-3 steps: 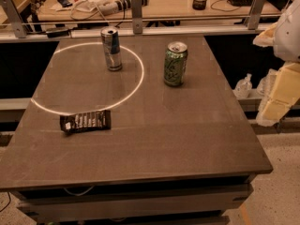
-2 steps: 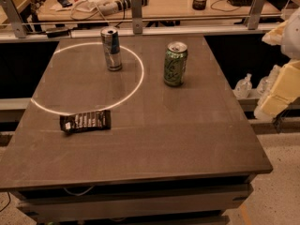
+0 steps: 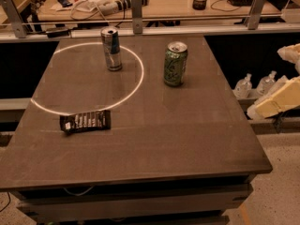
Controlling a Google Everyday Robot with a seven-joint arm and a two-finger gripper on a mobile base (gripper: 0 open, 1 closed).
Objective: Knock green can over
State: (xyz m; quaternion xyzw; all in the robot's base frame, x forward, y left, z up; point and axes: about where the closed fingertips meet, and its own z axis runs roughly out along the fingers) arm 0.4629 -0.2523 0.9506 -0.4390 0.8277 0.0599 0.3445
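Cream-coloured, our end effector (image 3: 280, 100) hangs well right of the upright green can (image 3: 175, 63) on the counter (image 3: 154, 149), spread fully open, and a low push might slide it instead of toppling it.

Green can (image 3: 175, 63) on table (image 3: 187, 139), slim can (image 3: 111, 48) left of it, wrapper (image 3: 86, 121) front-left, end effector (image 3: 277, 101) beyond right edge

We see only a little of ourselves at the right edge, beyond the desk (image 3: 154, 139). One gripper (image 3: 280, 100) finger is a pale cream, blocky wedge with flat faces. Above it, the other finger shows a rounded, lumpy cream casing.
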